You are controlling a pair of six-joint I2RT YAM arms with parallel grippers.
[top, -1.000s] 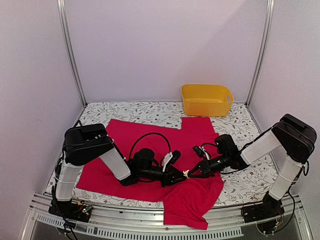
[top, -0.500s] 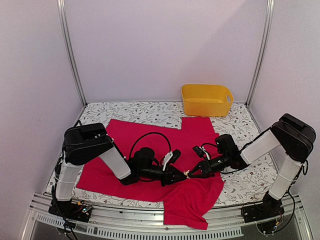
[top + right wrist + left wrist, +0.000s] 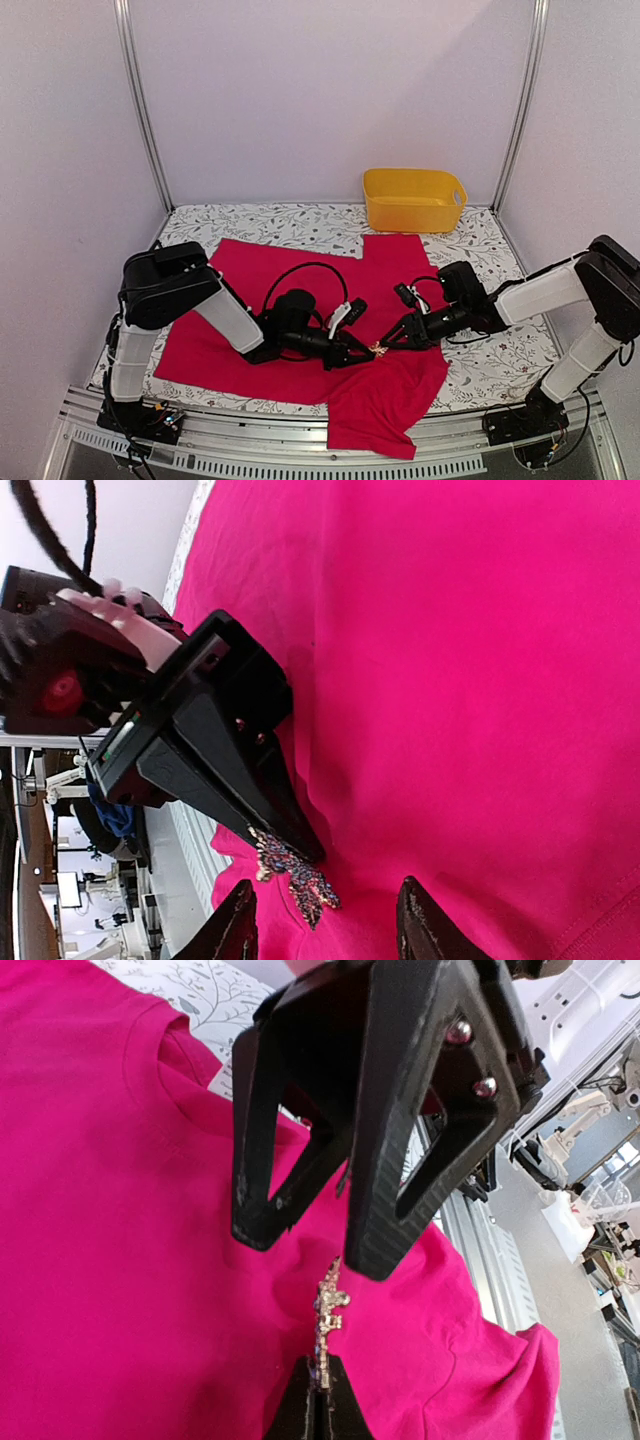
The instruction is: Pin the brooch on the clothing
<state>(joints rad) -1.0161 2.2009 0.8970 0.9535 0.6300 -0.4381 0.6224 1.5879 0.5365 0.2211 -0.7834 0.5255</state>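
The clothing (image 3: 390, 265) lies spread across the middle of the floral-clothed surface (image 3: 500, 370). Its near right part spills over the front edge toward the metal rail (image 3: 230, 442). Bare surface shows behind the shirt and along the right side, while the fabric's left part passes under the left arm.

The brooch (image 3: 328, 1310) sits low over the shirt near that front edge. It is pinched in the left end effector (image 3: 318, 1400), whose fingertips are pressed together on it. The right end effector (image 3: 315, 1248) faces it tip to tip, its fingers spread apart with nothing between them, just beside the brooch. Little room is left between the two.

A yellow bin (image 3: 412, 198) stands at the far right corner, well apart from them. A black cable (image 3: 300, 272) loops above the shirt behind the left wrist. The left forearm lies low across the fabric.
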